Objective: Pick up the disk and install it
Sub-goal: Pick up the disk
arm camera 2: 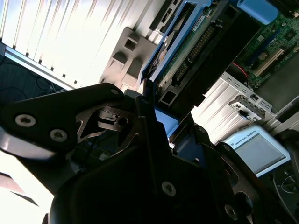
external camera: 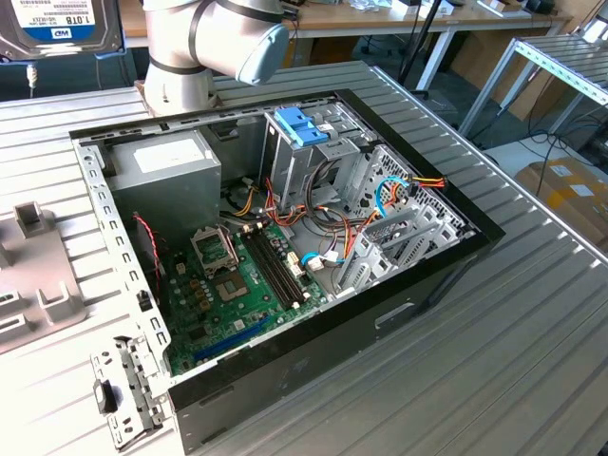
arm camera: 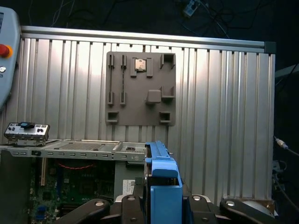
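One dark end effector (arm camera: 162, 209) pinches the blue-framed rectangular hard disk (arm camera: 161, 170) (edge-up); I'd hold it square approaching the open grey computer case (arm camera: 70, 148).

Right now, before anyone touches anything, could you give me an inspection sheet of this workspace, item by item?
Surface: ribbed metal table, carrying an open computer case.
Job's things: the disk, in its blue carrier, held off the table; not yet in the case.
Clutter: grey holder plate lying flat beside the case; small metal bracket by the case's corner.
Grippers: gripper shut on the disk.
Cables: coloured wire bundles inside the case.
Surroundings: workbenches, a cardboard box beyond the table, a control tablet.
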### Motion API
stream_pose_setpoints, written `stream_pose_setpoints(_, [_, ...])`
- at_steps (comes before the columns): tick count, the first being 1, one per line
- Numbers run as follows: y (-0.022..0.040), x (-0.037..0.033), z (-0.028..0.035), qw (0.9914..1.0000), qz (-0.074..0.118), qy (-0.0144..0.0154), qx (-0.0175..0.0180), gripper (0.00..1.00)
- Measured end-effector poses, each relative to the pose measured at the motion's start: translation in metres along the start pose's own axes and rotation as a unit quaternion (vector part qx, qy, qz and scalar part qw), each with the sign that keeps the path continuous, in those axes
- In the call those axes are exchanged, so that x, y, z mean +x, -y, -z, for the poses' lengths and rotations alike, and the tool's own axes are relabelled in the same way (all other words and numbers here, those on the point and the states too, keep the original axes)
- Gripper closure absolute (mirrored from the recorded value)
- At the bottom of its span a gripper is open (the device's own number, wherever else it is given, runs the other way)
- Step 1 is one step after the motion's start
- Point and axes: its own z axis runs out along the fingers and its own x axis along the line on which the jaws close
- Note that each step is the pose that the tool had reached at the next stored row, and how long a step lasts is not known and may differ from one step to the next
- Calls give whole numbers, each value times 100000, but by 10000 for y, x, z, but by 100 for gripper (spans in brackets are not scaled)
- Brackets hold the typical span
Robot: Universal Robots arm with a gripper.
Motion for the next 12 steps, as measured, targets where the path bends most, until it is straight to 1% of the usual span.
stream_pose_setpoints(7, [9, 12, -2, 100000, 4, 2, 8, 63])
stream_pose_setpoints(12, [34, 18, -5, 100000, 4, 2, 4, 63])
